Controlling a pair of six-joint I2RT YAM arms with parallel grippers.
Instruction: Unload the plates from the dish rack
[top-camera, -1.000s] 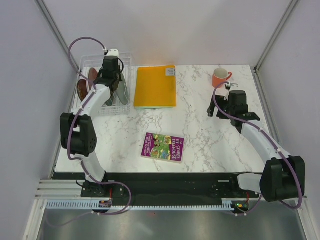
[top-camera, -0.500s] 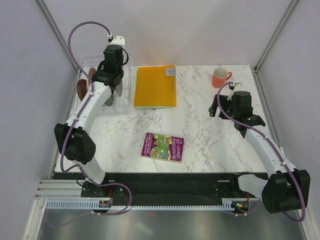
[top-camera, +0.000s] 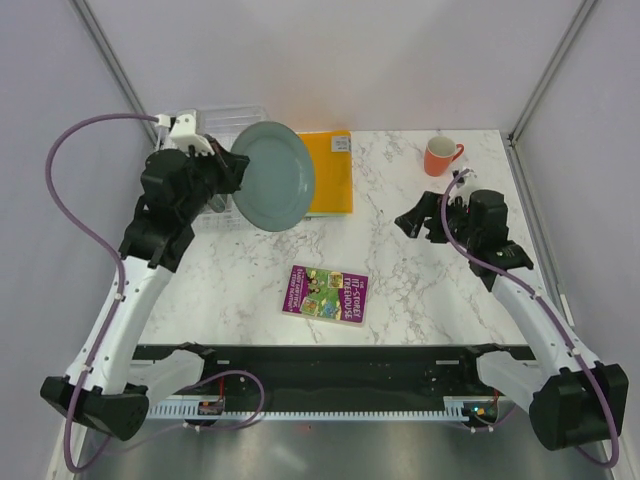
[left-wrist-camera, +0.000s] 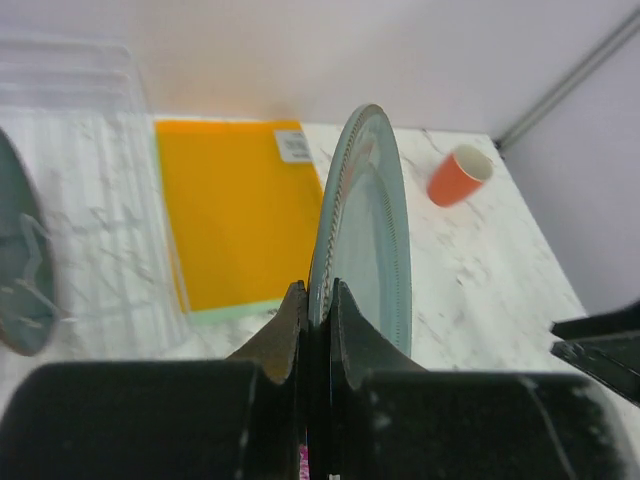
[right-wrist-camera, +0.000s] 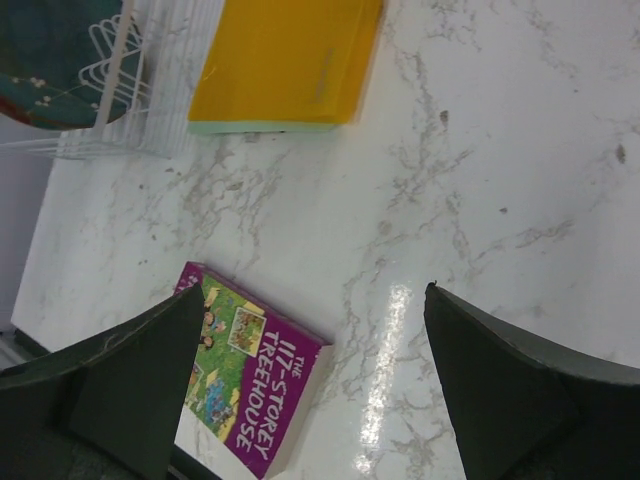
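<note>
One matte grey-green plate (top-camera: 272, 176), round with raised rim band, held on edge in air between rack (top-camera: 245, 112) and folder (top-camera: 335, 170). Rim clamped in left gripper (left-wrist-camera: 318, 300). In rack stands teal plate (right-wrist-camera: 45, 55). Empty right gripper (right-wrist-camera: 312, 330) spread wide over table (top-camera: 420, 290) near book (top-camera: 326, 294).

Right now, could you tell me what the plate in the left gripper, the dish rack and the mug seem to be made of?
Grey-green plate: probably ceramic, matte glaze, with a ribbed rim. Dish rack: white coated wire basket with open wire walls and thin white wire dividers. Orange mug: likely ceramic, smooth, paler inside.
</note>
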